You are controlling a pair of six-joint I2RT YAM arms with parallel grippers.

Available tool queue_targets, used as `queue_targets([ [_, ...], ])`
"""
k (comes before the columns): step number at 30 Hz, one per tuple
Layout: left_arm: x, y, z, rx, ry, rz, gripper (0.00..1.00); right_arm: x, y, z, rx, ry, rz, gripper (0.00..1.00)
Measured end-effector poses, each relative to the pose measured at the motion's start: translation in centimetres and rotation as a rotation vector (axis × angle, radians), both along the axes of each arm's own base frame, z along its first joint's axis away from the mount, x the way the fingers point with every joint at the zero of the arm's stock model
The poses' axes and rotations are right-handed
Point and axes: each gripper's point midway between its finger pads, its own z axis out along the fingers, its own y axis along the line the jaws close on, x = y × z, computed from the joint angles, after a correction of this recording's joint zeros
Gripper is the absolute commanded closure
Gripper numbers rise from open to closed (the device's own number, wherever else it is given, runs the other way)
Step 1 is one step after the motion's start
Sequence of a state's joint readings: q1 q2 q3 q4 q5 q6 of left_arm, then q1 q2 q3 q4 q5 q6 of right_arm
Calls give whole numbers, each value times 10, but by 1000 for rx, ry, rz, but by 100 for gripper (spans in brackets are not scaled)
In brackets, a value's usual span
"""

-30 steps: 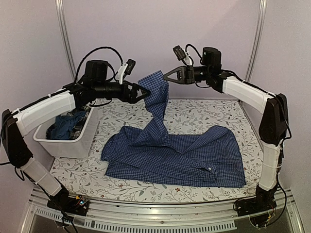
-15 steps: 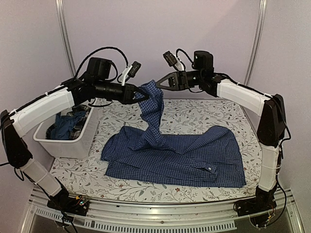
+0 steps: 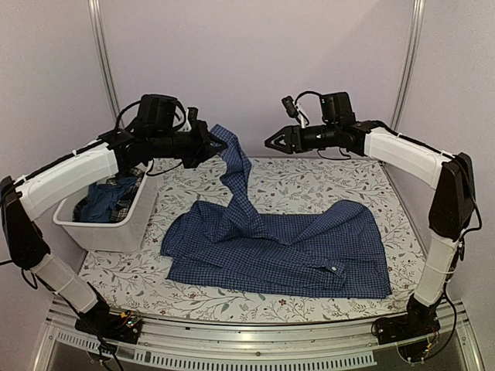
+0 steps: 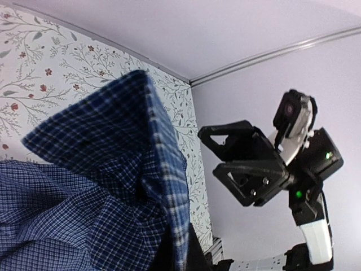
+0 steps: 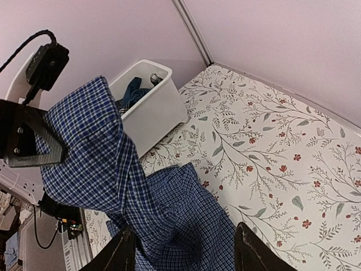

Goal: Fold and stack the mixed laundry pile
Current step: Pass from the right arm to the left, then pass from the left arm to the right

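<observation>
Raised end of blue-and-white small-check cloth shirt [image 3: 294, 249] clamped in left gripper [image 3: 209, 145], draping down to counter [image 3: 309, 182]; right gripper [image 3: 271, 143] open, empty, apart to its right.

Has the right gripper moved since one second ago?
Yes. In the top view the right gripper has released the checked shirt and sits lower, nearer the far edge of the tablecloth, than one second ago.

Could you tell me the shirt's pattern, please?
Small blue-and-white check; the shirt shows best from the right wrist.

Shirt sleeve [image 3: 236, 166] now in left fingers [image 3: 207, 145]; right fingers [image 3: 280, 141] apart, off it.
</observation>
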State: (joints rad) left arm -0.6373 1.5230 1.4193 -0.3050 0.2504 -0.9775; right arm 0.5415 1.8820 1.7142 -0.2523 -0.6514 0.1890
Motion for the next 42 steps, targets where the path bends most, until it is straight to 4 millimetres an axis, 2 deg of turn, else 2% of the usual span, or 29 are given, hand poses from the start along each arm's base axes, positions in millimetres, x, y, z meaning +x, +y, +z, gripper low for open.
queue_targets([
  [2,9,2,0,-73,82,81,100,-10,1,-3,-38,-22,-1,41],
  [4,15,1,-6,-145,180,144,100,-20,12,0,-60,-68,18,38],
  [8,15,-9,-21,-230,332,221,100,-53,45,7,-101,-161,81,32],
  [13,14,-13,-23,-297,415,291,100,-83,74,9,-145,-245,125,24],
  [16,14,-13,-22,-321,438,312,100,-87,82,9,-182,-290,104,24],
  [18,14,-14,-19,-336,446,317,100,-82,85,11,-209,-320,68,32],
  [22,17,-13,-19,-350,458,339,100,-55,84,17,-274,-374,-46,70],
  [25,23,-9,-18,-361,443,376,100,-50,87,11,-310,-385,-48,97],
  [26,23,-8,-19,-360,443,380,99,-50,89,7,-325,-389,-44,100],
  [29,25,-5,-21,-351,435,403,94,-50,91,-3,-354,-394,-32,100],
  [30,26,-4,-21,-347,430,408,88,-50,91,-4,-357,-398,-31,100],
  [31,26,-3,-21,-343,422,413,75,-49,91,-4,-359,-399,-29,100],
  [33,28,-1,-18,-336,398,417,42,-46,89,-4,-354,-399,-25,100],
  [35,29,4,-12,-317,352,421,3,-42,84,-6,-328,-388,-6,100],
  [39,22,36,21,-229,115,408,0,-47,60,-14,-235,-330,96,100],
  [42,2,73,62,-107,-179,352,0,-54,45,7,-116,-298,190,100],
])
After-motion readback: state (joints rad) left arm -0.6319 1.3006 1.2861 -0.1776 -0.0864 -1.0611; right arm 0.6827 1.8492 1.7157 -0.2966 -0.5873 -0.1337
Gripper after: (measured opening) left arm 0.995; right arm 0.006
